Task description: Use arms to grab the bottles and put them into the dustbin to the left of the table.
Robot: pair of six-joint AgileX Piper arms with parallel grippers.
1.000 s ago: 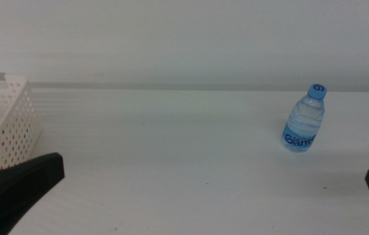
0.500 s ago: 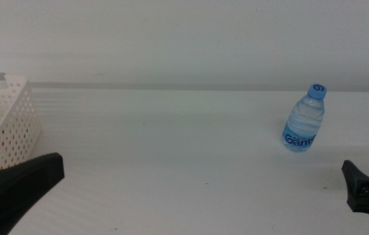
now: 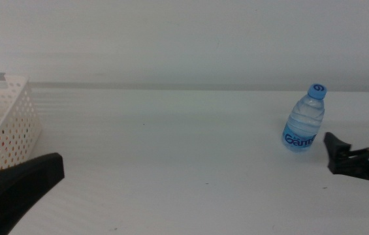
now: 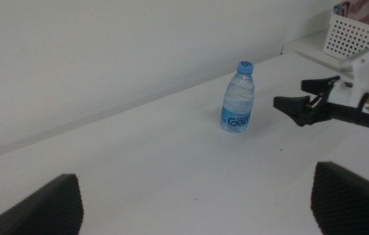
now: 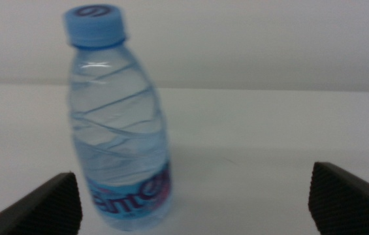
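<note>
The small clear blue-capped water bottle (image 3: pixel 304 122) stands upright on the white surface (image 3: pixel 171 150), right of centre. The right pincer (image 3: pixel 357 147), jaws spread, should centre around its body before closing; the left pincer (image 4: pixel 197 205) waits open.

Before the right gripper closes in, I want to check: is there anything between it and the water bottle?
Nothing visible. The right gripper, jaws open, sits just beside the upright bottle, with only bare table between them.
</note>
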